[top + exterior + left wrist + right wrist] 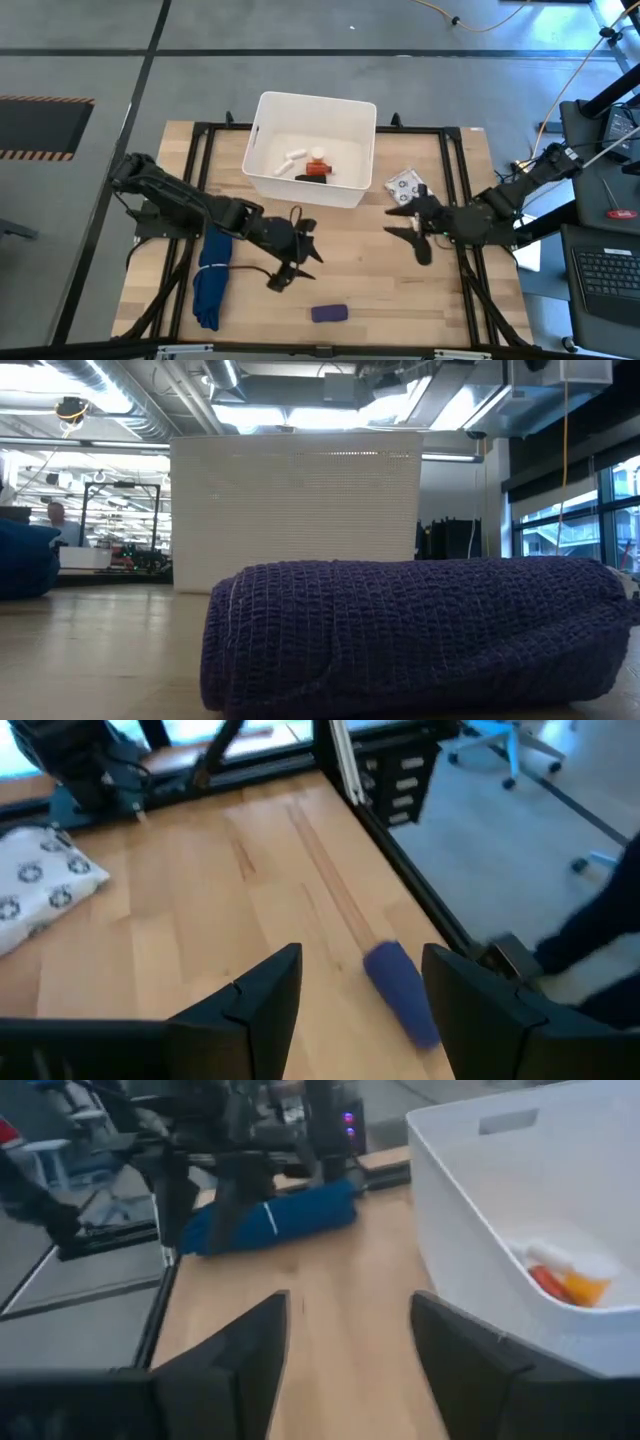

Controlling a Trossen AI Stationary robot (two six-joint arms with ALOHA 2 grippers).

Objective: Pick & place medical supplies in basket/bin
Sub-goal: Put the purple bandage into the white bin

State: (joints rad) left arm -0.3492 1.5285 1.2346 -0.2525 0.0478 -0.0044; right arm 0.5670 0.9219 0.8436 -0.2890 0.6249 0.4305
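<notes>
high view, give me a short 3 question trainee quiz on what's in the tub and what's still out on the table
1. True or false: the white tub already holds the orange vial.
2. Which supply lies nearest the table's front edge? A purple oblong B blister pack C red tube
3. Fill in: the blue cloth lies beside the ___ arm.

Key: 1 true; 2 A; 3 left
</notes>
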